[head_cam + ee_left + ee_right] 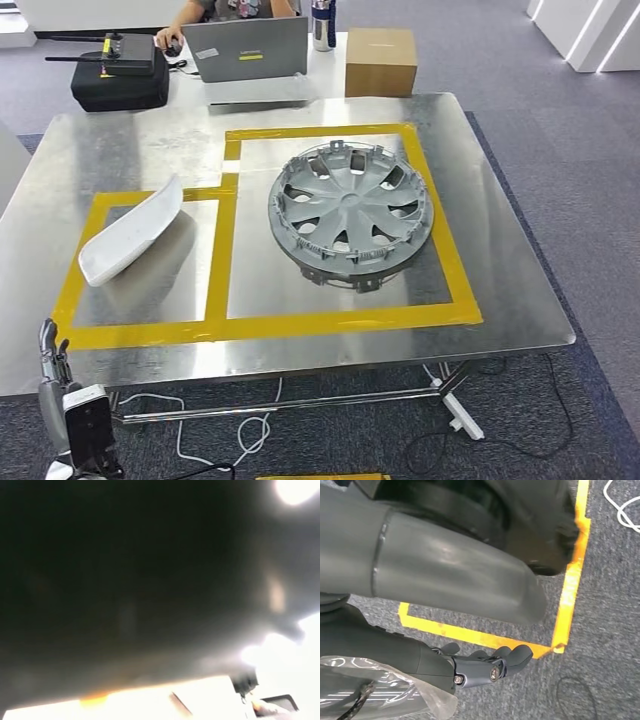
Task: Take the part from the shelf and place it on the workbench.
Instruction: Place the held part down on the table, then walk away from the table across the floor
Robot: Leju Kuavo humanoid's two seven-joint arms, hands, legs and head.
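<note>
- The white part (130, 241) lies on the workbench (498, 250), inside the smaller taped box at the robot's left, its long axis slanting from the near-left corner up toward the middle.
- The left hand (53, 352) hangs at the bench's near-left edge, below and just left of the part; it holds nothing, though I cannot tell how its fingers sit.
- The right hand (486, 664) hangs down over the carpet, fingers loosely together and empty.
- A hubcap (351, 211) sits in the bigger box, well right of the part.
- To my eye the placing looks done.
</note>
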